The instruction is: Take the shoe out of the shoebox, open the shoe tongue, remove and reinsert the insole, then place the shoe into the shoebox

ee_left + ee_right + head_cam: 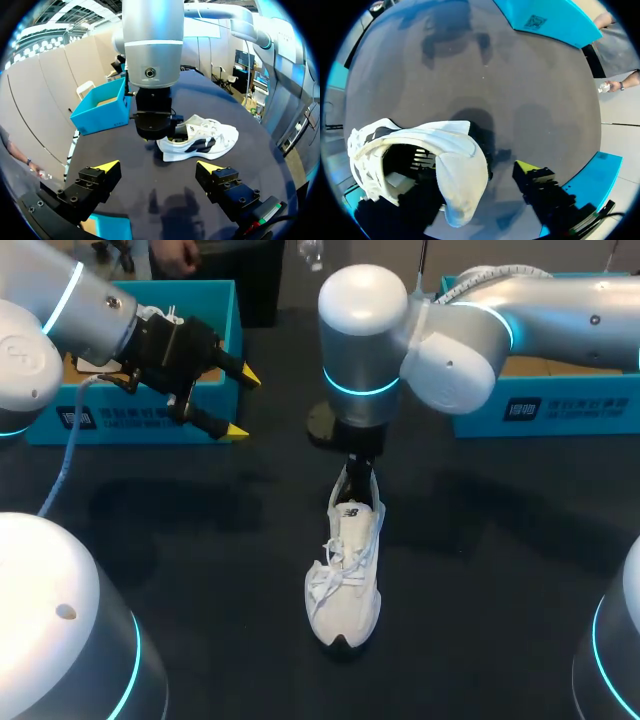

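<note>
White shoe (345,570) stands on the dark table (200,540), its heel straddled by the right gripper (360,475), jaws apart, likely to steady it, while the left gripper (244,403) hovers agape by the blue shoebox (215,300), free for the tongue

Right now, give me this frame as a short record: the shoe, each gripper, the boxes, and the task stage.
shoe: white, outside both boxes, on its sole on the table
left gripper: open, empty, in the air by the left shoebox, apart from the shoe
right gripper: at the shoe's heel opening; grip cannot be told
right shoebox: far right of the table
stage: shoe is out of the box; state of the insole not visible
</note>
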